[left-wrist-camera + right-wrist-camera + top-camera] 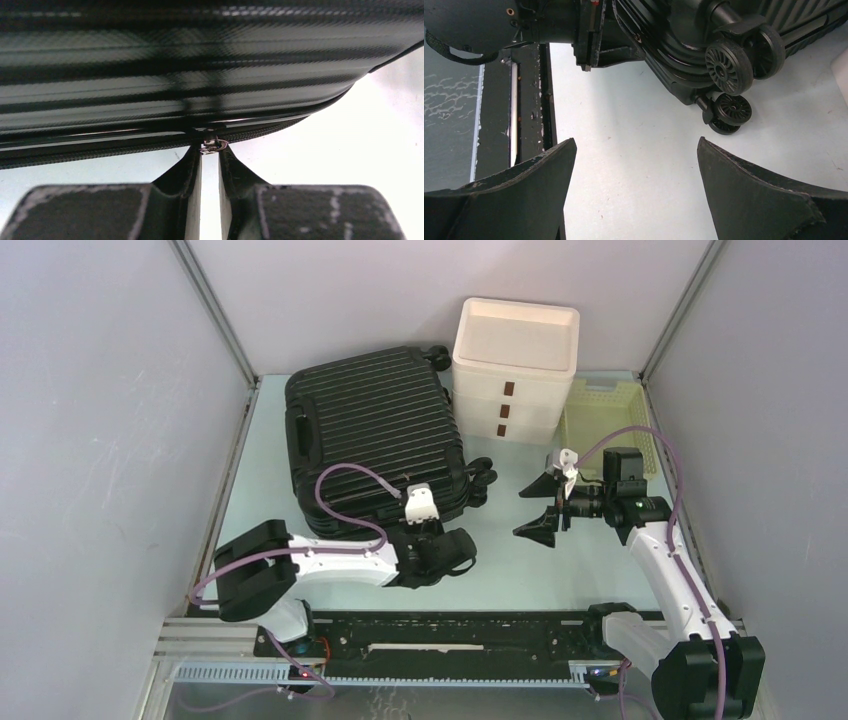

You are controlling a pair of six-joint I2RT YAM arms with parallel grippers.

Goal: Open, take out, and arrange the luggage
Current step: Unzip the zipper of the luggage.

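Opening step: left jaws pinch zipper pull (214,145) on suitcase (375,435) near edge; right jaws released. Next: drag pull along seam.

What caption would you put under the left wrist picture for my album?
Left tool pinching the small metal zipper pull on the black ribbed suitcase.

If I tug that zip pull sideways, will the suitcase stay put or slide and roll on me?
Probably slides rather than rolls: the suitcase lies flat, wheels sticking out its end. It looks ribbed and stiff, so it should not buckle. The zip pull in the left hand is tiny and may slip.
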